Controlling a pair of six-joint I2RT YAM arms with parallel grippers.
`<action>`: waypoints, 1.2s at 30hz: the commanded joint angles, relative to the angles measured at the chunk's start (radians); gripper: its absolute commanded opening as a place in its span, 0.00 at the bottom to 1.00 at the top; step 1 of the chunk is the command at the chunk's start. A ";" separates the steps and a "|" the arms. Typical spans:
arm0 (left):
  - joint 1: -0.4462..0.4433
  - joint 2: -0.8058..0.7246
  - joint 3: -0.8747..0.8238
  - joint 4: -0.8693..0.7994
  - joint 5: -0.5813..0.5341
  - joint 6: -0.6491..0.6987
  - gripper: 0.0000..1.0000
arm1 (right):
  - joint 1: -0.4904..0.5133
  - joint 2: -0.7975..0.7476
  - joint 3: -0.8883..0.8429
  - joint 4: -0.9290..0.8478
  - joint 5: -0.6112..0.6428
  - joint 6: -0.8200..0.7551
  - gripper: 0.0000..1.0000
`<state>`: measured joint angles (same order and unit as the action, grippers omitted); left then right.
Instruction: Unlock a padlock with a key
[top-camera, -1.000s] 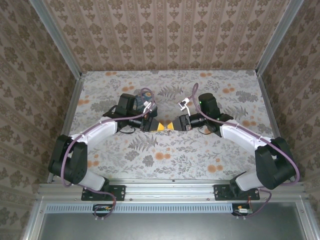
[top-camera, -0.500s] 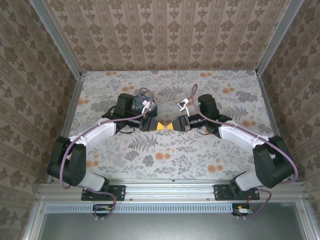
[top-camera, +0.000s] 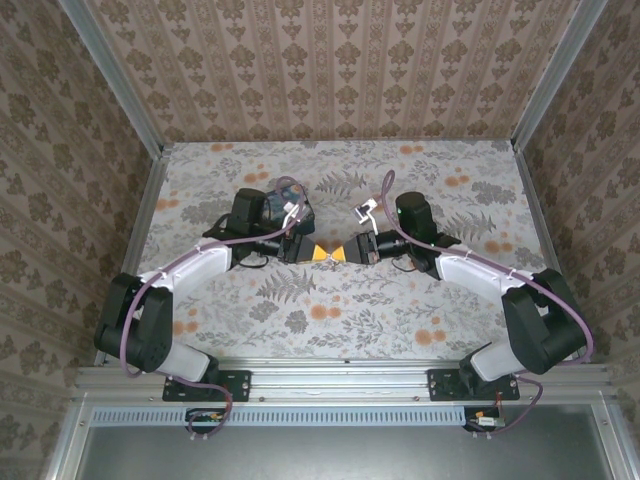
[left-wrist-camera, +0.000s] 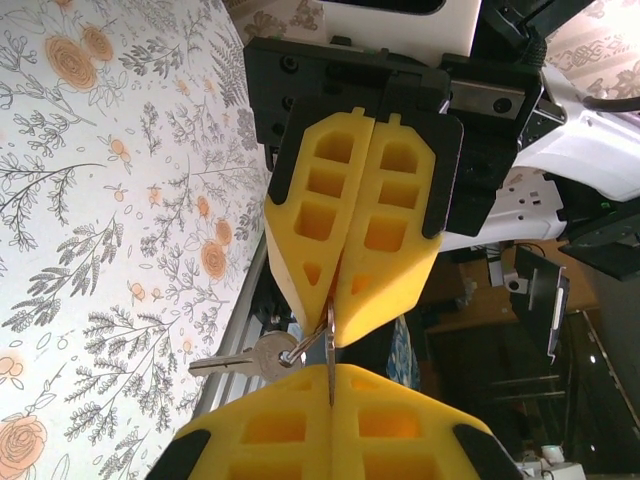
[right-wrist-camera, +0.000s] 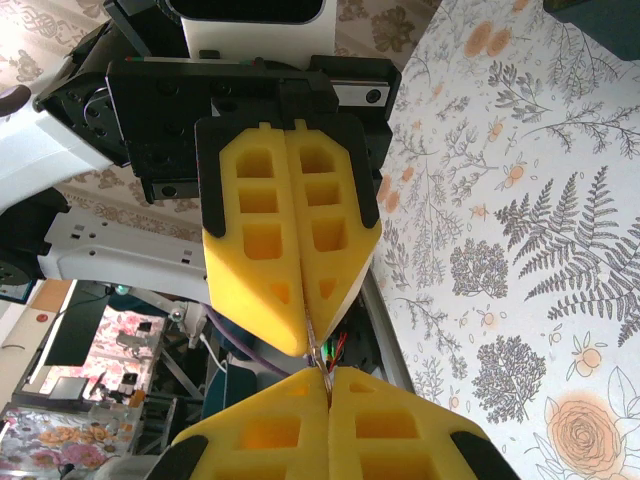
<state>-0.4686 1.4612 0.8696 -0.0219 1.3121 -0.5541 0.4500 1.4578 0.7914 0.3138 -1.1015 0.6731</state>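
Key (left-wrist-camera: 243, 361), silver, hangs on a thin key ring (left-wrist-camera: 329, 352) over the middle of the floral surface (top-camera: 300, 320), between the two arms. Left gripper (left-wrist-camera: 330, 378): jaws pressed fully together, pinching a second key on the ring. Right gripper (left-wrist-camera: 335, 325): jaws likewise closed on the ring. The yellow fingertips (right-wrist-camera: 300, 330) of the two grippers meet tip to tip.
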 joint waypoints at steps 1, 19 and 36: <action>0.054 -0.024 -0.012 0.012 -0.038 -0.010 0.22 | 0.020 -0.043 -0.023 0.035 0.014 -0.019 0.00; 0.205 -0.175 -0.060 -0.183 -0.493 -0.042 0.39 | 0.006 -0.054 -0.049 -0.083 0.213 -0.079 0.00; -0.160 0.129 -0.123 0.084 -1.583 -0.306 0.52 | 0.007 0.000 -0.076 -0.055 0.436 0.014 0.00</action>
<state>-0.6201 1.5593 0.7116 0.0093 -0.1066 -0.8242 0.4591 1.4528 0.7223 0.2619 -0.6830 0.6849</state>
